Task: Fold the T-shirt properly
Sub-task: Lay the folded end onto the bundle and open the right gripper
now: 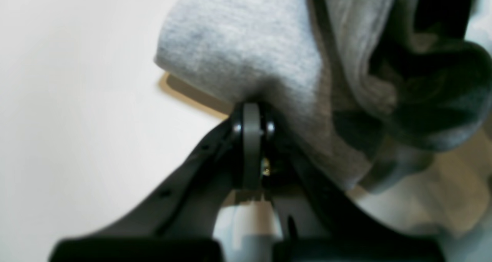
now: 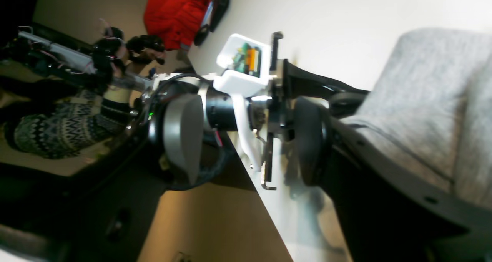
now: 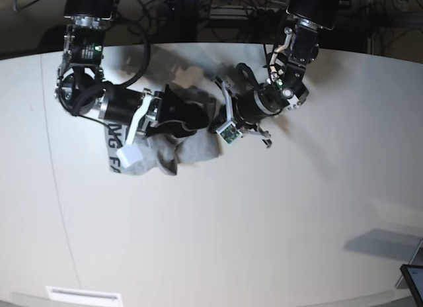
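The heather-grey T-shirt [image 3: 173, 143] lies bunched on the white table [image 3: 264, 214], with black lettering showing at its left edge [image 3: 112, 138]. My left gripper [image 3: 216, 125] reaches in from the right and is shut on a fold of the T-shirt [image 1: 246, 43]; in the left wrist view the pinch sits at the left gripper [image 1: 251, 108]. My right gripper [image 3: 188, 115] comes from the left with its black jaws spread over the bunch. In the right wrist view grey cloth [image 2: 423, 100] shows beyond its fingers [image 2: 384, 193]; both fingers are in frame.
The table's curved front edge carries a white label [image 3: 82, 295], and a dark device [image 3: 413, 277] sits at the bottom right corner. Beyond the table edge, the right wrist view shows a red object [image 2: 173, 12] and someone in patterned clothing [image 2: 50, 127].
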